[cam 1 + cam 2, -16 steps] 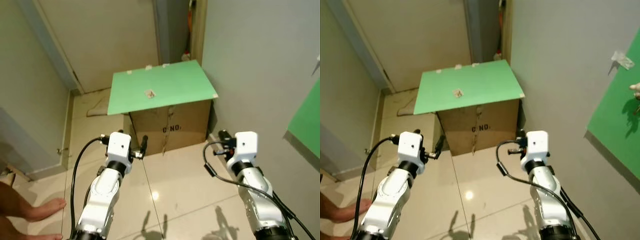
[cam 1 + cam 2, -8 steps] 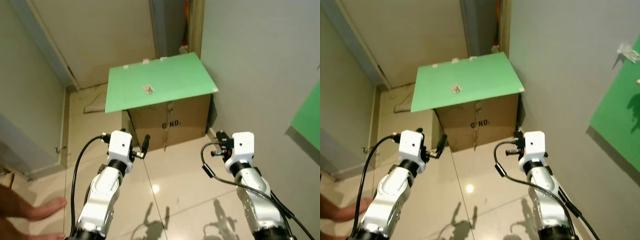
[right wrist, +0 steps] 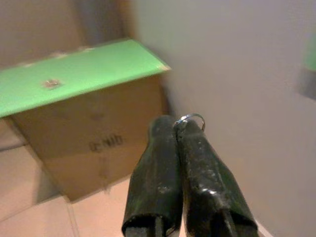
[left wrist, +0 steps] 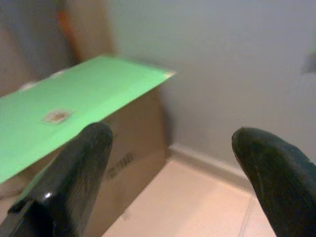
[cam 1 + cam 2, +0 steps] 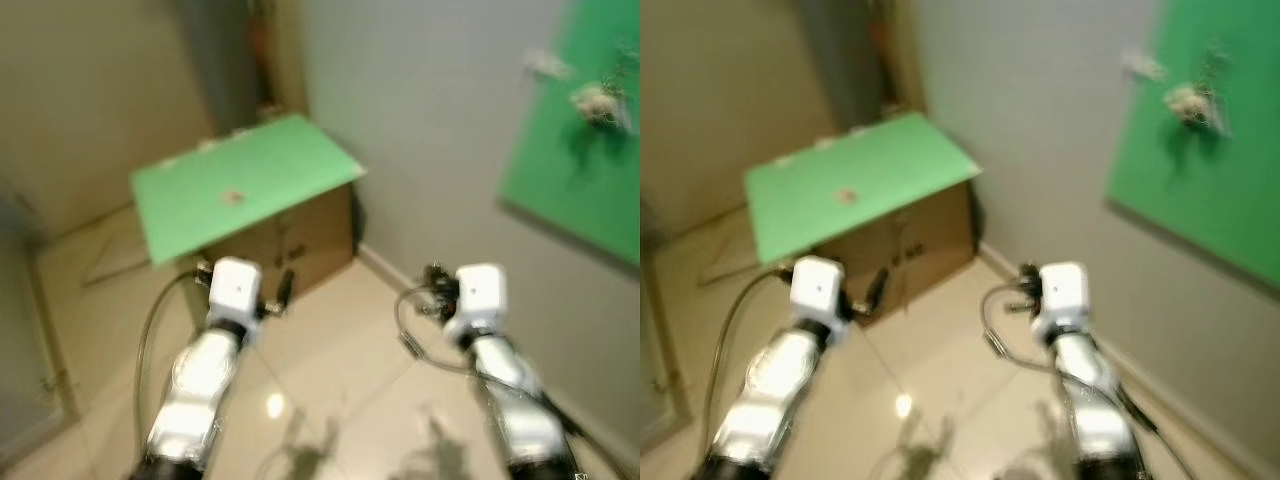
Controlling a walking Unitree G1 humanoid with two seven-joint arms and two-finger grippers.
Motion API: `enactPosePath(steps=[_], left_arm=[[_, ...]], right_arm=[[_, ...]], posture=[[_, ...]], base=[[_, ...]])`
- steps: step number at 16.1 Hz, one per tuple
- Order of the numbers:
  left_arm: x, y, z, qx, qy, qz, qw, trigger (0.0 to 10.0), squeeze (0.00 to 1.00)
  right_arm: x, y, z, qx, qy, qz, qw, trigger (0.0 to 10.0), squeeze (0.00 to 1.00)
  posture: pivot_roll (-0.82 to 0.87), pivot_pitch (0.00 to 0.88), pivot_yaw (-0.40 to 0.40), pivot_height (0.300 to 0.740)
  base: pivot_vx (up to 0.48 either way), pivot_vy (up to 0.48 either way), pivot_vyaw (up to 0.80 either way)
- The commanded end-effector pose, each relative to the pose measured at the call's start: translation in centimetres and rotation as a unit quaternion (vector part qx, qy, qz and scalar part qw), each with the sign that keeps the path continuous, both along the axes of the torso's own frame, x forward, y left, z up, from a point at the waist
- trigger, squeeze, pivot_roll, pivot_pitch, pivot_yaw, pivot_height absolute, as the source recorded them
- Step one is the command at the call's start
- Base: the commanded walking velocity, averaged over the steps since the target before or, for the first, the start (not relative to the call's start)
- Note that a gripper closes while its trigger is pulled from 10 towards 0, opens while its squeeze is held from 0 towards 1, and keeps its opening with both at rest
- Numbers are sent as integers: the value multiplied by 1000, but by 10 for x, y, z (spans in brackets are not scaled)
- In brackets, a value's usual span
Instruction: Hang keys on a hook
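On the left, the left gripper (image 4: 170, 168) hangs with fingers wide apart and nothing between them, near a box (image 5: 290, 245) under a green sheet (image 5: 240, 190). Further right, the right gripper (image 3: 177, 129) is clamped on the keys' ring (image 3: 190, 118). The green board (image 5: 1210, 170) on the right wall carries blurred hooks well apart from the gripper, so pickup looks done and the approach and hanging remain.

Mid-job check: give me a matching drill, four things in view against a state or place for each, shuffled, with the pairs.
Things:
1. left hand
2. right hand
3. green board
4. green panel

States or places:
A. lying on top of the cardboard box
B. fingers shut on a key ring
C. fixed to the wall on the robot's right
D. fingers spread apart, holding nothing

Pairs: 1-D, 2-B, 3-C, 4-A
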State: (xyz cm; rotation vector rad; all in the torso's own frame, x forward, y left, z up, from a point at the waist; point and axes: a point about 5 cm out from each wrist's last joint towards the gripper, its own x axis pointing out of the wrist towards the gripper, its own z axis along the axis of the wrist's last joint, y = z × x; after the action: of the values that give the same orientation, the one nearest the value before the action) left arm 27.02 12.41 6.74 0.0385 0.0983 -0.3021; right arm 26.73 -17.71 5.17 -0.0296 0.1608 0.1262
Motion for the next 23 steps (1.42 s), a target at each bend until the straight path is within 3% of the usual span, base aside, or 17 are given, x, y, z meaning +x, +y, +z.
enactPosePath(steps=[1, 6, 13, 15, 23], left_arm=[[1, 10, 0, 9, 1, 9, 1000, 10000, 0], [4, 10, 2, 1, -3, 5, 1000, 10000, 0], [2, 10, -1, 18, 0, 6, 1000, 10000, 0], [2, 9, -1, 24, -2, -5, 1000, 10000, 0], [2, 4, 0, 32, -6, -27, 999, 10000, 0]], right_arm=[[3, 9, 5, 9, -9, 11, 1000, 0, 0], [1, 8, 4, 9, -4, 11, 1000, 0, 0], [-1, 13, -1, 7, 7, 16, 1000, 0, 0], [-1, 14, 0, 3, -2, 17, 1000, 0, 0], [-2, 14, 1, -3, -4, 21, 1000, 0, 0]], posture=[[-239, 0, 139, 740], [-243, 1, 140, 740], [-241, 0, 141, 740], [-244, 0, 140, 740], [-247, 0, 139, 740]], base=[[0, 480, -744], [0, 277, -741], [0, 0, -747], [0, 0, 0], [452, 0, 0]])
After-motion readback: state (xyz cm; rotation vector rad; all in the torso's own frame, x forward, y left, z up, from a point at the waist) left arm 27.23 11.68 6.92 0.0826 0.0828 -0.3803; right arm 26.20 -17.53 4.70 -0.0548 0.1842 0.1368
